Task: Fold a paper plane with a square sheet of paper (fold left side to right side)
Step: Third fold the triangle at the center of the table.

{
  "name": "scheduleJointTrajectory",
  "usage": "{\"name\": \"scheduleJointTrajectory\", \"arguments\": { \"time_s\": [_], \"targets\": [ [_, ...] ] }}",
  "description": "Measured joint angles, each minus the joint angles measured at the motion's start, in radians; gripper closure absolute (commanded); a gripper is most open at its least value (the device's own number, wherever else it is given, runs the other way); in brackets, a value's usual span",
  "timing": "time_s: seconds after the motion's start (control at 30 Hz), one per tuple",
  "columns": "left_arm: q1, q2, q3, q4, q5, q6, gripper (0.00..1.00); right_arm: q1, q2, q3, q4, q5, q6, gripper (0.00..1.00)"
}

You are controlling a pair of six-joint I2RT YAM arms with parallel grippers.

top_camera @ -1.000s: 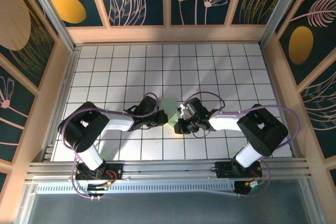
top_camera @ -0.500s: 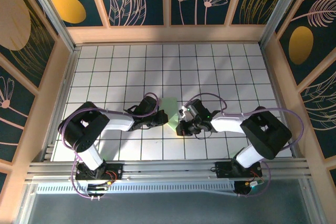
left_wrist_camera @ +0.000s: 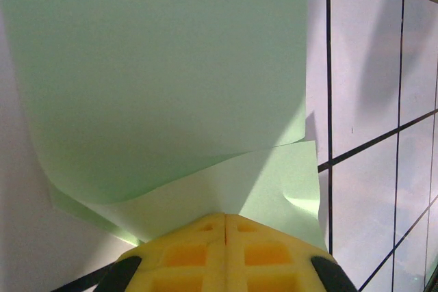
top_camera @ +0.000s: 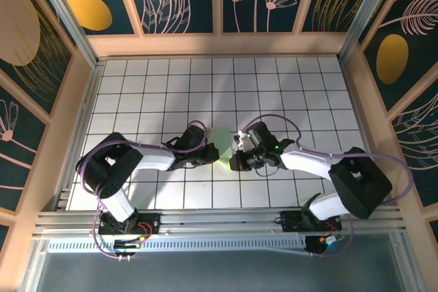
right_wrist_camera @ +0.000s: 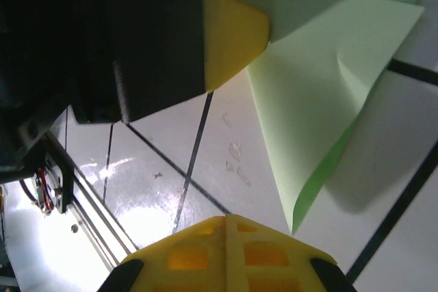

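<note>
far table (top_camera: 226, 80) free, paper (top_camera: 221, 137) (green) mid-table

A white table (top_camera: 171, 87), ruled into square tiles by black lines and framed in pale wood. Near its middle lies a pale green square sheet of paper (top_camera: 222, 139), folded over, with one layer curling upward.

Our arms stretch inward and low, nearly meeting; our left hand (top_camera: 215, 154) is clamped on the square sheet of paper (left_wrist_camera: 157, 66), our right hand (top_camera: 233, 163) closed, empty.
</note>
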Motion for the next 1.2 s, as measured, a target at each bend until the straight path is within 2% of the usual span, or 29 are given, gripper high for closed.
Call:
{"name": "scheduleJointTrajectory", "arguments": {
  "time_s": [0.2, 0.6, 0.83, 1.03, 1.2],
  "targets": [
    [0.0, 0.0, 0.003, -0.005, 0.0, 0.0, 1.0, 0.0, 0.099, 0.027, 0.047, 0.003, 0.012, 1.0],
    [0.0, 0.0, 0.008, -0.013, -0.001, 0.0, 1.0, 0.0, 0.172, 0.038, 0.044, 0.046, 0.016, 1.0],
    [-0.001, -0.006, 0.014, -0.031, -0.01, 0.0, 0.93, 0.0, 0.182, 0.055, 0.02, 0.056, 0.019, 1.0],
    [-0.001, -0.088, 0.007, -0.051, -0.038, 0.0, 0.98, 0.001, 0.182, 0.056, 0.015, 0.065, 0.019, 1.0],
    [-0.001, -0.181, -0.043, 0.004, -0.039, -0.002, 1.0, 0.01, 0.182, 0.067, -0.006, 0.087, 0.023, 1.0]
  ]
}}
